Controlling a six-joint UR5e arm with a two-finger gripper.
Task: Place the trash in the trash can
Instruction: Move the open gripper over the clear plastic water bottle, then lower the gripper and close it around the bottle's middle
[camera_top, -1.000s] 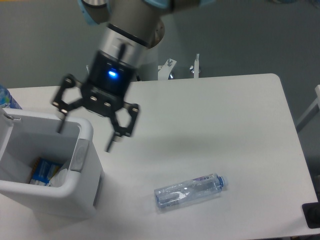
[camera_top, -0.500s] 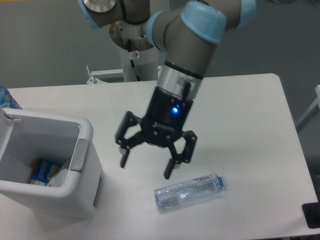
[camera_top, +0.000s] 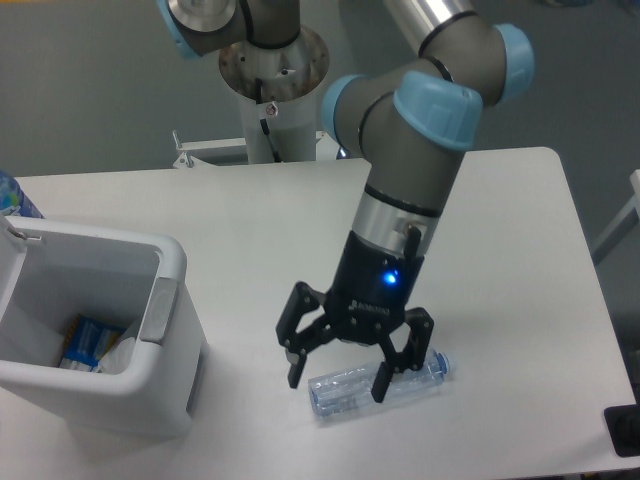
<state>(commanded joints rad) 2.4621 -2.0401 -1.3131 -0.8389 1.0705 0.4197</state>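
Observation:
The clear plastic water bottle (camera_top: 345, 389) lies on its side on the white table near the front edge, cap to the right. My gripper (camera_top: 337, 384) is open and is over the bottle's left half, one fingertip behind its left end, the other in front of its body. The white trash can (camera_top: 168, 270) stands at the front left, its grey latch plate (camera_top: 158, 310) facing the arm. The crumpled white wrapper (camera_top: 117, 352) lies inside the can next to a blue printed item (camera_top: 88, 340).
The arm's base column (camera_top: 272, 90) stands at the back of the table. A blue-patterned object (camera_top: 12, 196) peeks in at the left edge behind the can. A dark object (camera_top: 624, 430) sits at the front right corner.
My gripper has swung from above the can's rim rightward and forward across the table, then down over the bottle. It stayed open. The bottle has not moved.

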